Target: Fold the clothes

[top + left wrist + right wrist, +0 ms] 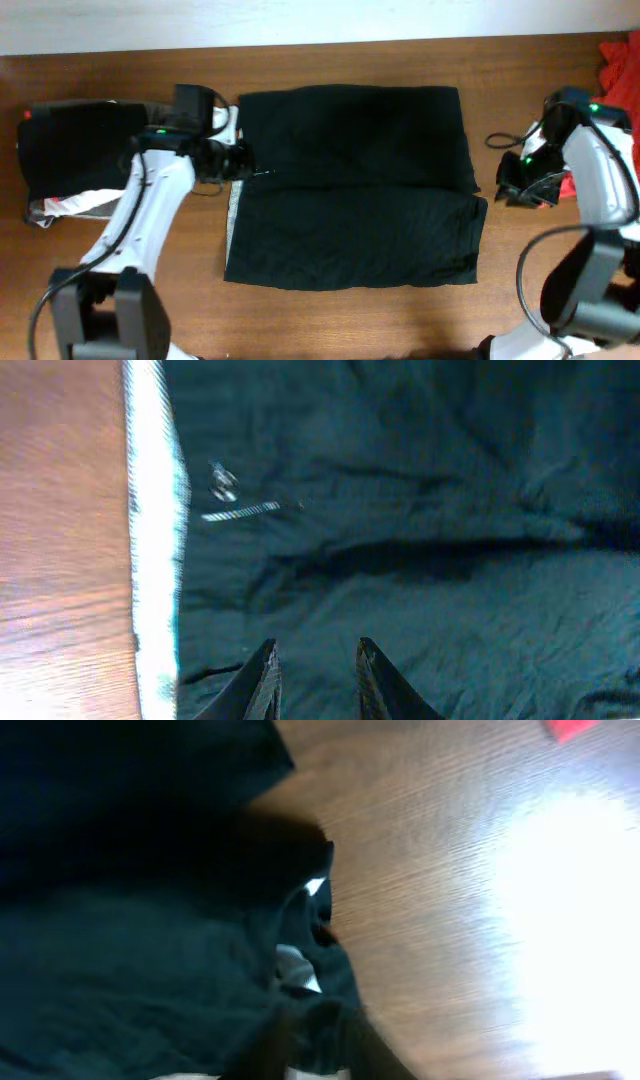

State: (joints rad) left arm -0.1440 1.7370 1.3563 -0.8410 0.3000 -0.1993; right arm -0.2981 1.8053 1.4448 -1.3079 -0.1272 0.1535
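Observation:
The large black garment (355, 185) lies flat mid-table, its upper layer folded down over the lower. My left gripper (240, 160) hovers at its left edge. In the left wrist view that gripper (316, 655) is open a little above the black cloth (420, 560), with nothing between its fingers. My right gripper (508, 188) sits at the garment's right edge. The blurred right wrist view shows this gripper (315, 1030) nearly shut and empty near the black fabric's edge (310, 985). More clothes lie aside: a black pile (70, 150), a grey white-striped piece (70, 205) and a red-orange one (620, 65).
A white strip (155, 540) runs along the garment's left edge. Bare wooden table (540, 280) borders the garment on the right and front. A black cable (500, 140) loops near the right arm. The table's far edge meets a white wall.

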